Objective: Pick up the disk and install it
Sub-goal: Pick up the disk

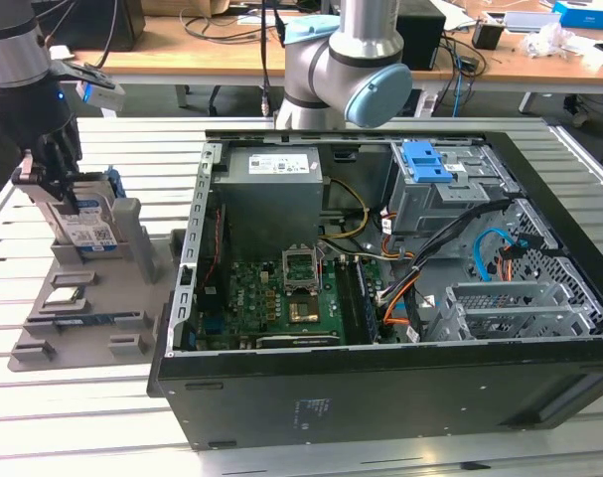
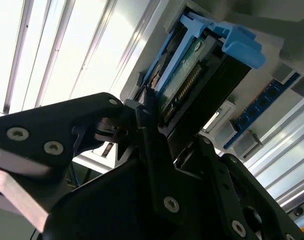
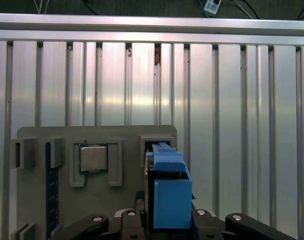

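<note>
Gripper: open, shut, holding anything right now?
The gripper is shut on the disk, which stands upright in a slot of the grey tray.

— How is the arm [image 1: 346, 70] posed?
— Wrist [image 1: 18, 60] points straight down, with the gripper [image 1: 51, 189] hanging beneath it.
— And the jaws?
— Closed on the disk [image 1: 90, 227], which stands upright between the black fingers [image 2: 147, 107].
</note>
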`<action>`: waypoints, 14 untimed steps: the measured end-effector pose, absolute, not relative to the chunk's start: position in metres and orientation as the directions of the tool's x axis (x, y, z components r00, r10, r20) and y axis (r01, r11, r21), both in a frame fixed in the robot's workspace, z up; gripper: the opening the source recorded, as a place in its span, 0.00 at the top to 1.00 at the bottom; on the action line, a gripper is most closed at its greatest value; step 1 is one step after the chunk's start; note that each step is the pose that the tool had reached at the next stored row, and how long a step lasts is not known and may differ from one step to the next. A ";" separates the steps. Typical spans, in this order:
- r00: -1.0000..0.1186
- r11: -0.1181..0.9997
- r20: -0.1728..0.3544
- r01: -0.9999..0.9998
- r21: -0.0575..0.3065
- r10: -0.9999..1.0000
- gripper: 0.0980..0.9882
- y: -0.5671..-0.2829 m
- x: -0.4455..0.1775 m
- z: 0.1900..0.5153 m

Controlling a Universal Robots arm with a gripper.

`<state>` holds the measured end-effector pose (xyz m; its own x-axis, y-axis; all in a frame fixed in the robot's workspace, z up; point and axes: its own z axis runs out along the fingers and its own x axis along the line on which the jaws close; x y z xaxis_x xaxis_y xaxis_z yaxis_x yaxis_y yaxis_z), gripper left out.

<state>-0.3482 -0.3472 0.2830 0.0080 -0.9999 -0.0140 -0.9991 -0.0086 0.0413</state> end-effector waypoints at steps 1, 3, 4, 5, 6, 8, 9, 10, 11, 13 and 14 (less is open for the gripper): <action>0.008 -0.009 -0.014 -0.999 0.041 -1.000 0.70 -0.347 -0.348 0.283; 0.008 -0.009 -0.014 -0.999 0.041 -1.000 0.70 -0.347 -0.348 0.283; 0.008 -0.009 -0.014 -0.999 0.041 -1.000 0.70 -0.347 -0.348 0.283; 0.008 -0.009 -0.014 -0.999 0.041 -1.000 0.70 -0.347 -0.348 0.283; 0.008 -0.009 -0.014 -0.999 0.041 -1.000 0.70 -0.347 -0.348 0.283; 0.008 -0.009 -0.014 -0.999 0.041 -1.000 0.70 -0.347 -0.348 0.283; 0.008 -0.009 -0.014 -0.999 0.041 -1.000 0.70 -0.347 -0.348 0.283; 0.008 -0.009 -0.014 -0.999 0.041 -1.000 0.70 -0.347 -0.348 0.283; 0.008 -0.009 -0.014 -0.999 0.041 -1.000 0.70 -0.347 -0.348 0.283; 0.008 -0.009 -0.014 -0.999 0.041 -1.000 0.70 -0.347 -0.348 0.284; 0.008 -0.009 -0.014 -0.999 0.041 -1.000 0.70 -0.347 -0.348 0.285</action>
